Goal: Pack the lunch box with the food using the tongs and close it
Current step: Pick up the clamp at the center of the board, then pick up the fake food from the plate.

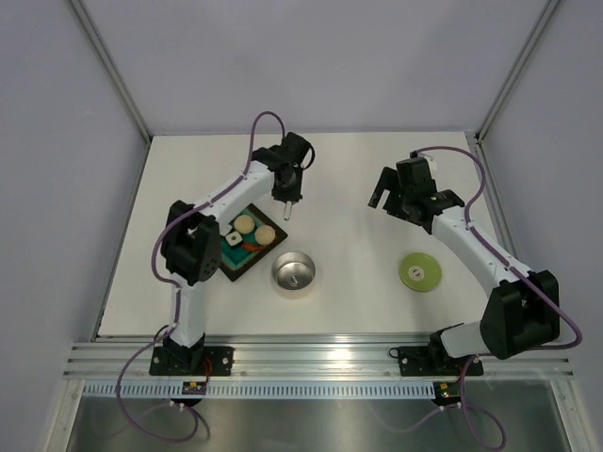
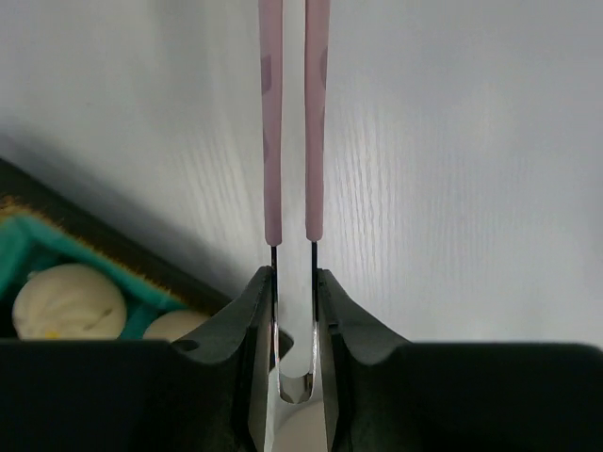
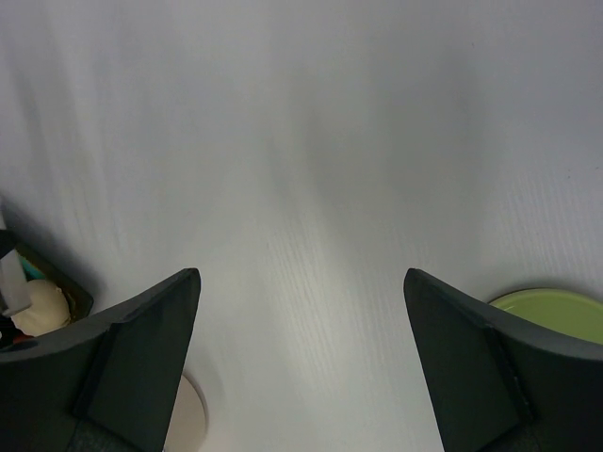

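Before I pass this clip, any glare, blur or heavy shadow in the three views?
Top external: even light, sharp, bright reflections in the lunch box. Left wrist: tongs crisp, left hand nearly black, a soft shadow on the table at left. Right wrist: right hand dark and soft-edged, faint broad shadows, lid slightly blurred at the edge.

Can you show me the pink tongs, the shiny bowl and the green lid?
pink tongs (image 2: pixel 271 132): left wrist view, on one slim pink arm.
shiny bowl (image 1: pixel 281 272): top external view, on its inner wall.
green lid (image 1: pixel 419 272): top external view, on its flat top.
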`<state>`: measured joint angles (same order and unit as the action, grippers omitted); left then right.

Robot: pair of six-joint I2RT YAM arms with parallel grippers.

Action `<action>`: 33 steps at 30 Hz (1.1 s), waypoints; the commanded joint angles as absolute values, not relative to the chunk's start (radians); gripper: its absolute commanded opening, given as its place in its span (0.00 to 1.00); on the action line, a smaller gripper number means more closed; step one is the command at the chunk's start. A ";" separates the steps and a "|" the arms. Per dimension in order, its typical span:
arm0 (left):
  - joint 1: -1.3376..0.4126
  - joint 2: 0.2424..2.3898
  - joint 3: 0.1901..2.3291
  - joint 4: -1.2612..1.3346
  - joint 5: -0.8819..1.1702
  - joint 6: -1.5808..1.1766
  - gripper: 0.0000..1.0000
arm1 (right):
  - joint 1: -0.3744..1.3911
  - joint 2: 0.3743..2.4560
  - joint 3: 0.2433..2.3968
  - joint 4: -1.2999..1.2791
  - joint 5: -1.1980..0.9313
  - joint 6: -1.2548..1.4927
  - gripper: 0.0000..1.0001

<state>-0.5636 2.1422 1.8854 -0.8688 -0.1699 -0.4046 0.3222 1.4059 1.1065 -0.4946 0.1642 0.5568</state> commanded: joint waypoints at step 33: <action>-0.557 1.259 1.160 -0.999 -0.222 -0.410 0.20 | 0.324 1.385 1.141 -0.480 0.170 0.508 0.98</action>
<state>-0.5606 1.2854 1.1667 -1.0100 -0.1886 -0.3939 0.3222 1.3964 1.1069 -0.5018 0.1711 0.5243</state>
